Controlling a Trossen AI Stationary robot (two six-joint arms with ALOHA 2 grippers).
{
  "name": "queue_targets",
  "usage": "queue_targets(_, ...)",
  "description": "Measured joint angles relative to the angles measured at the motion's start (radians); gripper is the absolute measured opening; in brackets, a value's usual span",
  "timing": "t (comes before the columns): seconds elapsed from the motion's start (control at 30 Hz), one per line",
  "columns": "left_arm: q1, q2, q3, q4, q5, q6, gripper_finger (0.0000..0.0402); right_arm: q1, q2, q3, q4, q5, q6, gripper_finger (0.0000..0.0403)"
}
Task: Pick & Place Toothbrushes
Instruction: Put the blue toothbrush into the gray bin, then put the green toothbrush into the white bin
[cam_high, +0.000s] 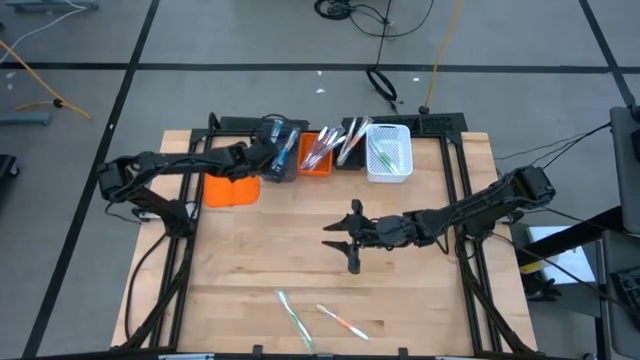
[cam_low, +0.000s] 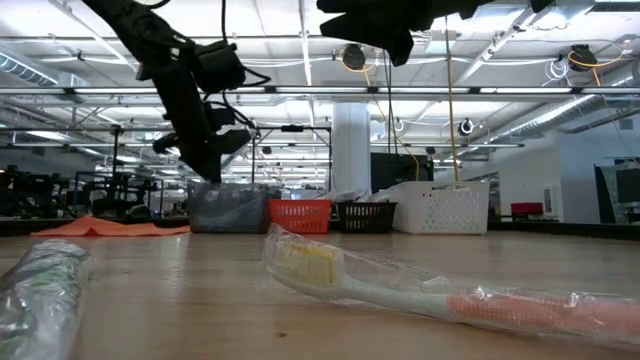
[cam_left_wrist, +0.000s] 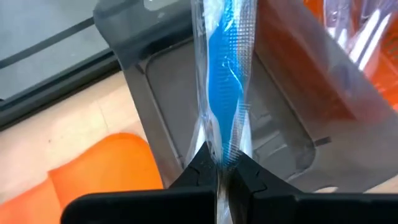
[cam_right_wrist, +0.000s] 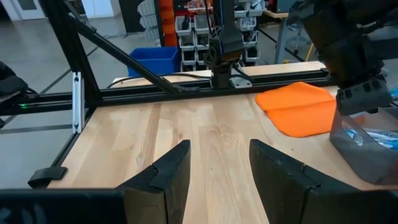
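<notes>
Overhead, left end effector grips a blue toothbrush above the grey bin; right end effector released

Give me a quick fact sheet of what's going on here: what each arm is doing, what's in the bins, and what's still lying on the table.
Left gripper: shut on a wrapped blue toothbrush, over the grey bin
Right gripper: open, empty, above mid-table
Bins at back: grey, orange bin, black bin, white mesh bin; toothbrushes show in all four
Still on table: green toothbrush and pink toothbrush near the front edge
Also: orange cloth beside the grey bin
</notes>
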Motion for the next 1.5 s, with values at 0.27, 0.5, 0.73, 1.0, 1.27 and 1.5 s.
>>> queue_targets(0.27,0.011,0.000,-0.055,0.074,0.015,0.002,0.0009,0.000,0.000,0.000,0.000,0.000,-0.001,0.0155)
queue_targets(0.5,0.011,0.000,-0.056,0.094,0.015,0.008,0.0011,0.000,0.000,0.000,0.000,0.000,-0.001,0.0155)
queue_targets(0.73,0.011,0.000,-0.056,0.096,0.009,0.007,0.0092,0.000,0.000,0.000,0.000,0.000,-0.001,0.0155)
queue_targets(1.0,0.011,0.000,-0.056,0.098,0.002,0.024,0.0165,0.000,0.000,0.000,-0.023,0.000,0.001,0.0155)
queue_targets(1.27,-0.005,-0.113,-0.057,0.081,0.061,0.079,0.0179,0.000,0.000,0.000,-0.037,0.000,0.007,0.0155)
queue_targets(1.5,-0.090,-0.237,-0.056,0.003,0.372,0.123,0.0179,0.002,0.000,0.000,-0.058,-0.001,0.033,0.0155)
